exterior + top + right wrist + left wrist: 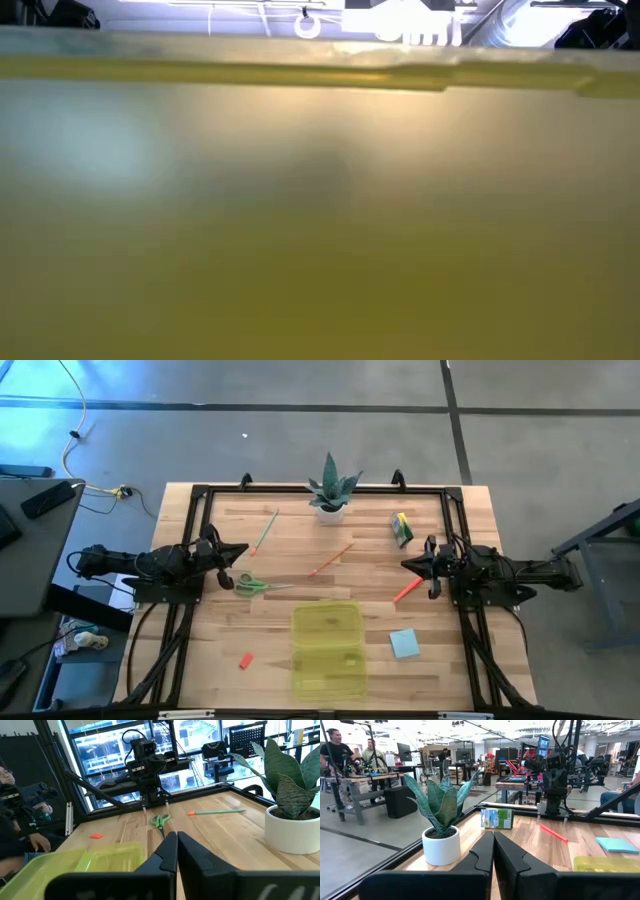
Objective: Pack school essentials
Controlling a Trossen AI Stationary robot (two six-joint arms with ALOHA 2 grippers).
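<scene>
Scissors (250, 584) are seen near the worktop's (200, 660) left edge, just beside the left hand (243, 550), whose fingers are pressed together on nothing. Pencils (264, 531) (331, 559) lie toward the far edge, the eraser (245, 660) and notepad (404, 643) toward the near one. Crayon box (401, 528) and marker (406, 590) are found near the right hand (405, 565), likewise closed and empty.

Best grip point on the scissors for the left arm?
Judging by the high view, grip the scissors across the closed blades just past the green handles, coming straight down. They lie flat on the table, handles nearest the left gripper, blades pointing toward the table's centre; the narrow blades fit between the fingers, the wide loops likely would not.
</scene>
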